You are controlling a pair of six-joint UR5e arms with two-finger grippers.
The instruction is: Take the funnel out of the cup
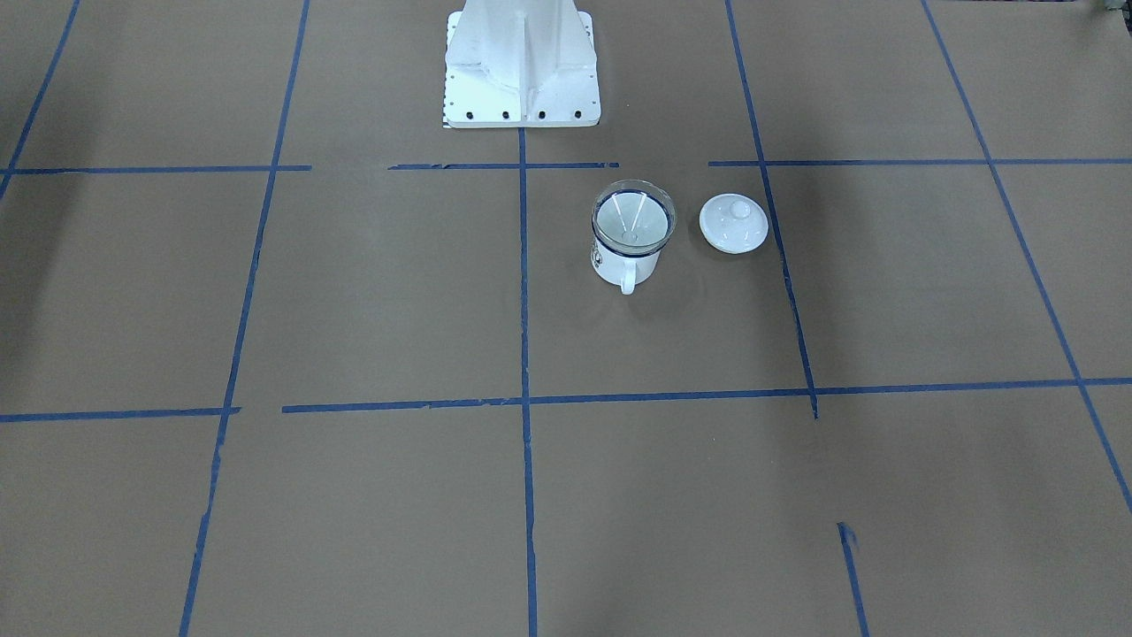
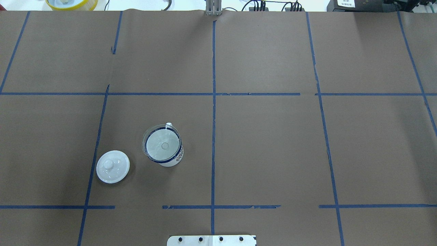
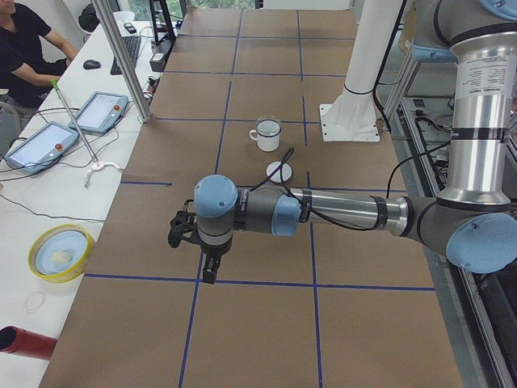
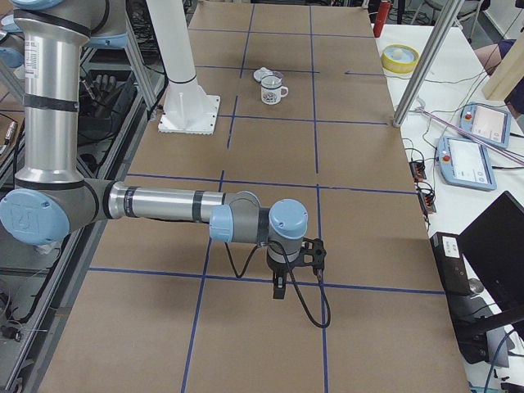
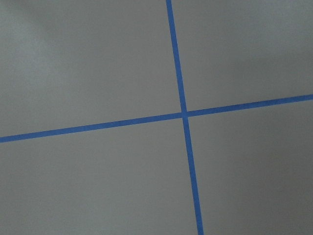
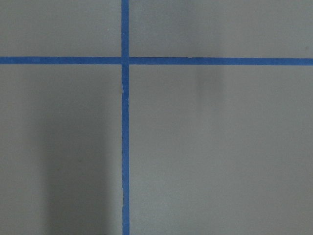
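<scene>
The cup (image 1: 623,261) stands upright on the brown-papered table (image 2: 273,153), in the half on my left, with its handle turned away from my base. The funnel (image 1: 633,217) sits in its mouth, its clear, straight-sided wall rising above the dark blue rim. Just beside the cup, apart from it and farther out to my left, lies a white knobbed lid (image 1: 733,223), knob up. My white pedestal (image 1: 522,66) stands near the cup, across one of the blue tape lines (image 5: 184,115). My left arm (image 3: 339,212) reaches out level over the table's end, wrist bent so my left pincer (image 3: 208,277) points straight down above the paper, well apart from the cup. My right arm (image 4: 164,203) does the same at the opposite end with my right pincer (image 4: 279,293). I cannot tell how far either pincer is parted. Both wrist cameras show only paper and crossing tape. The dark mark (image 1: 598,259) on the cup is too small to read.
</scene>
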